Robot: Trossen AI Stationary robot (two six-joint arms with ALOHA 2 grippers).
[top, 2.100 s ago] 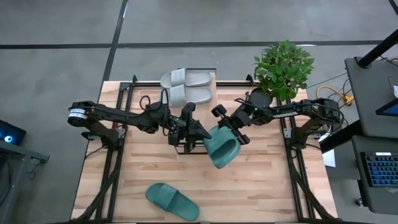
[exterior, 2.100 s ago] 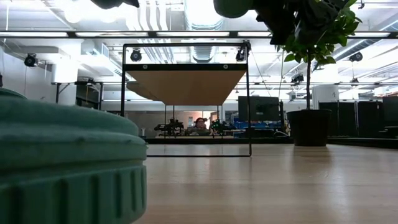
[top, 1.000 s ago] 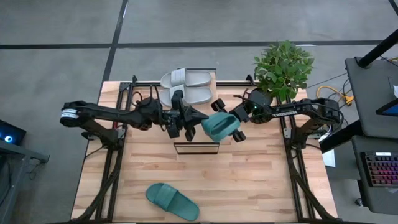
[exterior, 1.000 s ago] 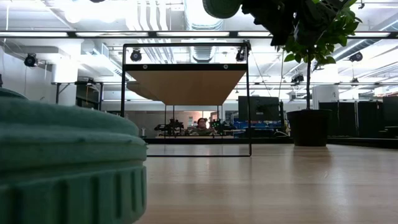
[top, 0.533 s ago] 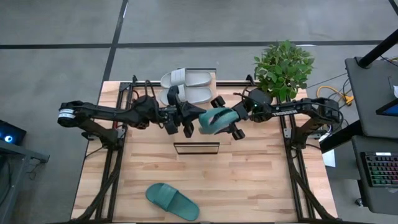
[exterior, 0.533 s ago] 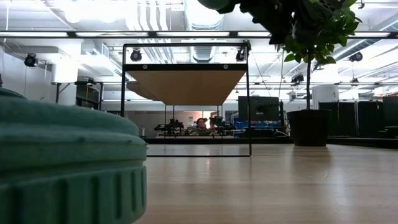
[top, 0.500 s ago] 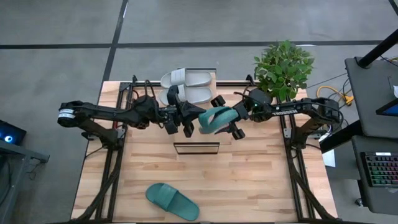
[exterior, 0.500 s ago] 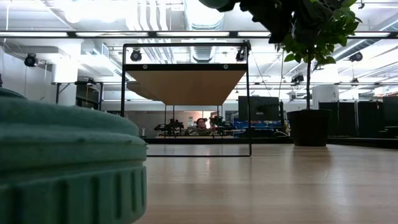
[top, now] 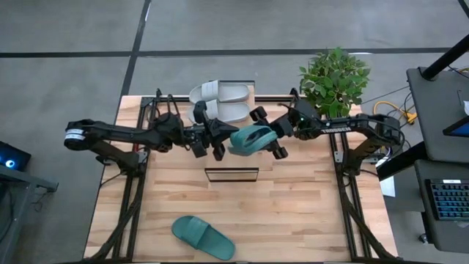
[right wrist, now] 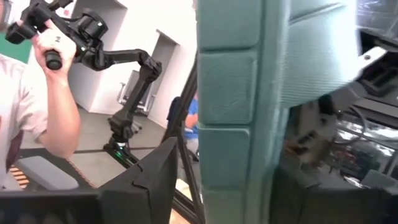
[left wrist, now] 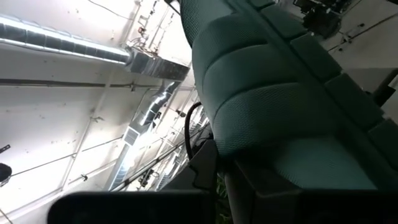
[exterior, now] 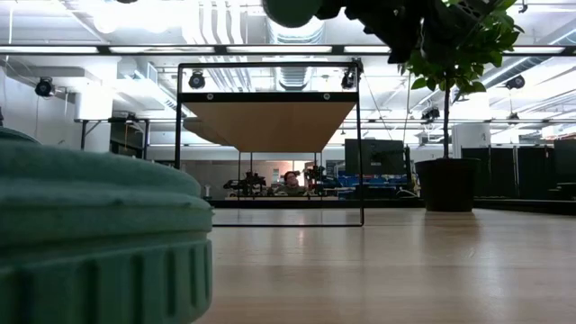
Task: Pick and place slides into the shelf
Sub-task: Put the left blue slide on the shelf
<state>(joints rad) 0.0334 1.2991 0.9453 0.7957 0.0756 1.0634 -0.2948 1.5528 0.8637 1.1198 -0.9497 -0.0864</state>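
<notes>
Holding nearest the table's front edge, you have one teal slide [top: 203, 237] lying flat on the tabletop [top: 308, 220], untouched and yet to be picked; further in, the dark wire front end of the shelf stands on the wood; above and beyond it the second teal slide [top: 252, 138] hangs in the air between both arms, the right gripper [top: 270, 139] clamped on it with its fingers partly spread around the foam, the left gripper [top: 218, 139] fully closed and touching the slide's other end, though you cannot tell whether it grips; at the back, two pale slides [top: 220, 102] already sit side by side on the shelf [top: 249, 89], beside the potted plant [top: 333, 79]; judged from this, half is done.
</notes>
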